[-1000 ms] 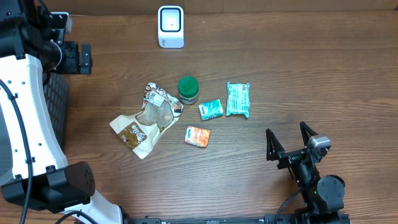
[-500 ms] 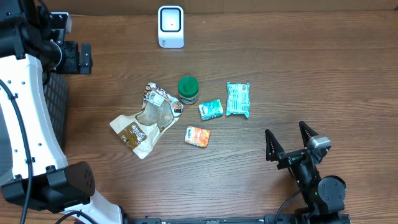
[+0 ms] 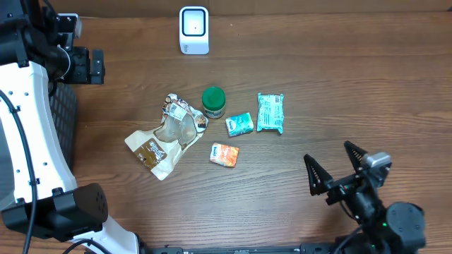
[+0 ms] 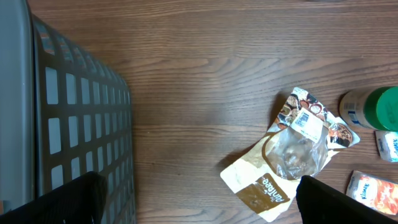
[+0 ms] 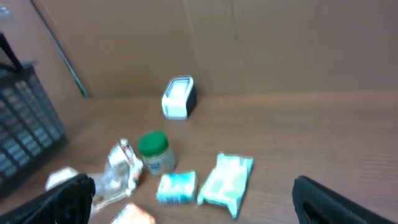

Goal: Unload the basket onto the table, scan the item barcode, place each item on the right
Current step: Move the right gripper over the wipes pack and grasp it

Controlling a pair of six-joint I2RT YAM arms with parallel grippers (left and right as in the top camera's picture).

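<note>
Brown wood table, 5 items lying loose mid-table, none lifted. The only change over the last second is my right gripper: it has slid a little toward its own side and back toward the near edge, so it is now further from the items. The jaws stayed spread wide and empty throughout. I judge this as repositioning, not an approach, so no pick has started and the scan is at 0 progress.

The left gripper hasn't moved. Its jaws are wide and hold nothing, and it hangs over the table between the basket and the pouch.

The white scanner stands at the far edge, well apart from everything. Candidates to scan:
- the crumpled brown-and-white pouch
- the green-lidded jar, just beside the pouch
- the small teal packet
- the larger teal pack
- the orange packet, nearest the near edge

The task doesn't say which item to scan. The pouch has a white label, and it carries a barcode.

Containers:
- The dark mesh basket is on the left, and I see only its wall and no contents.
- The jar's lid is on, and I can't tell what is inside it.
- The pouch has a clear window, and whatever is inside is unclear.
</note>
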